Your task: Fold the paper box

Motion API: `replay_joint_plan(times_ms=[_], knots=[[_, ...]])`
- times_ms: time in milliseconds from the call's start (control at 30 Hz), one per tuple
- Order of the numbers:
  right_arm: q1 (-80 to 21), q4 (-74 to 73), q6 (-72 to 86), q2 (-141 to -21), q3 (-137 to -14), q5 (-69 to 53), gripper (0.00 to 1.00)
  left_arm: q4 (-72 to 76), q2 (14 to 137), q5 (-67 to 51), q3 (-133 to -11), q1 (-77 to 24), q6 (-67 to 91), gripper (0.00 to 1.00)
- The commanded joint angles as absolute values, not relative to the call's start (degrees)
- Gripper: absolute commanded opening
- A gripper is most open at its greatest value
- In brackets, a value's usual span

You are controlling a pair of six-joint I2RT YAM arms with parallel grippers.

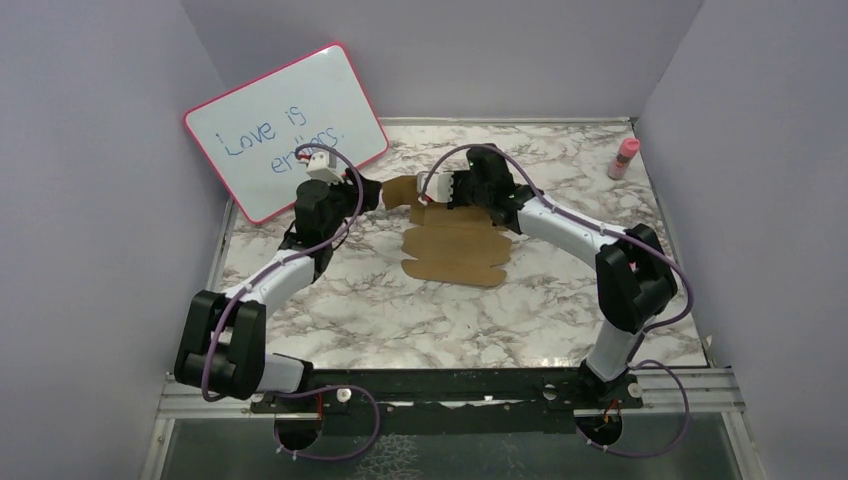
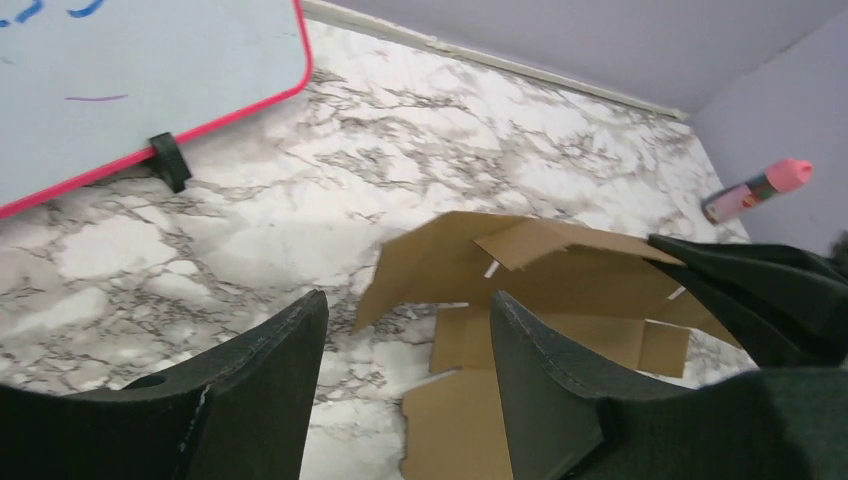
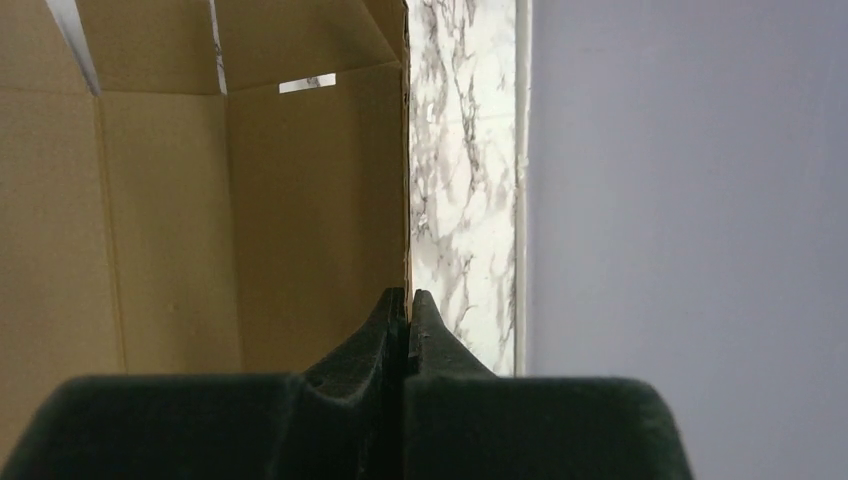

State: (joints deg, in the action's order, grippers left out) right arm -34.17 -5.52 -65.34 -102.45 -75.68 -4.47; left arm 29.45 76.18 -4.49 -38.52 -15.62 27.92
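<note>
Just one paper box [image 1: 455, 250] here: my right gripper [image 3: 407, 300] pinches its edge, my left gripper [image 2: 407, 305] hangs partly open beside it.

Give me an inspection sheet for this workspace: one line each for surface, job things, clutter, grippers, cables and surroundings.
Surface: marble-patterned table, no spills seen.
Job's things: brown cardboard sheet, mostly flat at mid-table, with its far flaps lifted.
Clutter: whiteboard with handwriting, propped at the far left; pink-capped bottle at the far right.
Grippers: left gripper open, holding nothing, next to the raised flaps; right gripper shut on the sheet's edge.
Cables: purple cables loop along both arms; no snag seen.
Surroundings: plain walls on three sides.
</note>
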Motion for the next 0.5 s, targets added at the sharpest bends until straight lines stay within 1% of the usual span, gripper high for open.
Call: replay_joint_plan(times_ms=[0, 167, 300, 467], knots=[[-36.4, 7.0, -71.0, -98.5, -70.3, -0.8, 0.01, 29.4, 80.5, -6.3, -40.9, -11.8, 27.3, 0.62], [-38.6, 15.1, -73.1, -95.3, -62.7, 1.3, 0.01, 30.4, 84.6, -10.4, -41.9, -9.0, 27.1, 0.62], [-40.4, 21.8, -72.7, -93.8, -56.8, 3.1, 0.01, 31.5, 86.5, -12.4, -41.3, -8.7, 27.0, 0.62], [-41.9, 24.1, -71.0, -92.5, -52.6, 3.3, 0.01, 32.1, 88.6, -13.3, -40.3, -8.6, 25.6, 0.61]])
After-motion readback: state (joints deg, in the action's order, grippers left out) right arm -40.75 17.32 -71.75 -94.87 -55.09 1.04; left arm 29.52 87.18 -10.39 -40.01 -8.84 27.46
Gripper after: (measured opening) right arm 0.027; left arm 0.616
